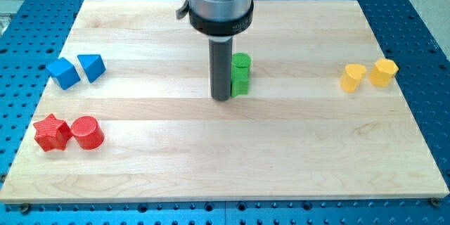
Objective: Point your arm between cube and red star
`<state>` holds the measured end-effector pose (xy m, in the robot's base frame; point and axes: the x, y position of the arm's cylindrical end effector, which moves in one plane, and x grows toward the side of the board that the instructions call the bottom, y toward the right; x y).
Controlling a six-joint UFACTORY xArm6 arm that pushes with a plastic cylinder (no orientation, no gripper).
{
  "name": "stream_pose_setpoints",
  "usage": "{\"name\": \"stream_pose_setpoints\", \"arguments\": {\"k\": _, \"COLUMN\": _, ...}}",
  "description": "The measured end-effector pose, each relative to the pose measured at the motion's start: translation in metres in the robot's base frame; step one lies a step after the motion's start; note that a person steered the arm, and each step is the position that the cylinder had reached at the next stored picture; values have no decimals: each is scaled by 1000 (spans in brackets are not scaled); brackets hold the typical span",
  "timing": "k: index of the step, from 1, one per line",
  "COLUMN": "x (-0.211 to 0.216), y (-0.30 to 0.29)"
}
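From the camera view, my tip (222, 99) stands mid-board, touching or just beside the green blocks (240, 74); it is a bare rod, nothing to open or close. The blue cube (63, 73) and red star (51, 132) sit well apart from it at the view's left. The approach looks barely started; next calls for sliding left into their gap. No writing shows.

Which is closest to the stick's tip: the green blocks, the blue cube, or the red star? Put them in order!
From my tip:
1. Green blocks, right beside it on the view's right.
2. Blue cube, far off toward the view's left edge.
3. Red star, farthest, at the view's bottom left.
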<state>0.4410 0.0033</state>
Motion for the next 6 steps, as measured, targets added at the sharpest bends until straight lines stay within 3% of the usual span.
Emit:
{"name": "stream_pose_setpoints", "arguments": {"k": 2, "x": -58, "y": 109}}
{"name": "stream_pose_setpoints", "arguments": {"k": 3, "x": -53, "y": 107}}
{"name": "stream_pose_setpoints", "arguments": {"k": 4, "x": -52, "y": 96}}
{"name": "stream_pose_setpoints", "arguments": {"k": 5, "x": -55, "y": 30}}
{"name": "stream_pose_setpoints", "arguments": {"k": 6, "x": -5, "y": -33}}
